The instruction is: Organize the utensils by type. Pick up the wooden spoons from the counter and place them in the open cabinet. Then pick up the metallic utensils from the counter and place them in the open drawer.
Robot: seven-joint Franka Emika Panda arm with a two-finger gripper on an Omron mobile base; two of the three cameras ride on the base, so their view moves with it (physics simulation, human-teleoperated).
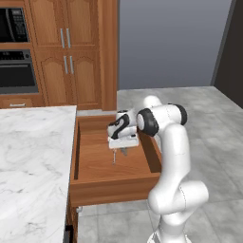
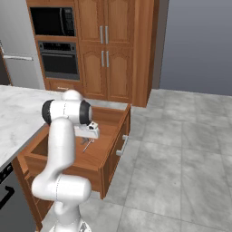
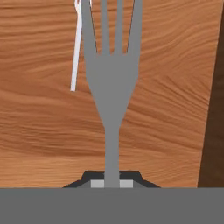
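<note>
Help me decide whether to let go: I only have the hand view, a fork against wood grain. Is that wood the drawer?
Observer: Yes. In the left base view the claw hangs over the floor of the open drawer, between its side walls.
Operator: How does the fork hang?
Observer: The fork points tines sideways, about level, its handle pinched in the shut claw.
Operator: Is it close to the counter?
Observer: No. The counter lies to the left of the drawer in that view, apart from the fork.
</note>
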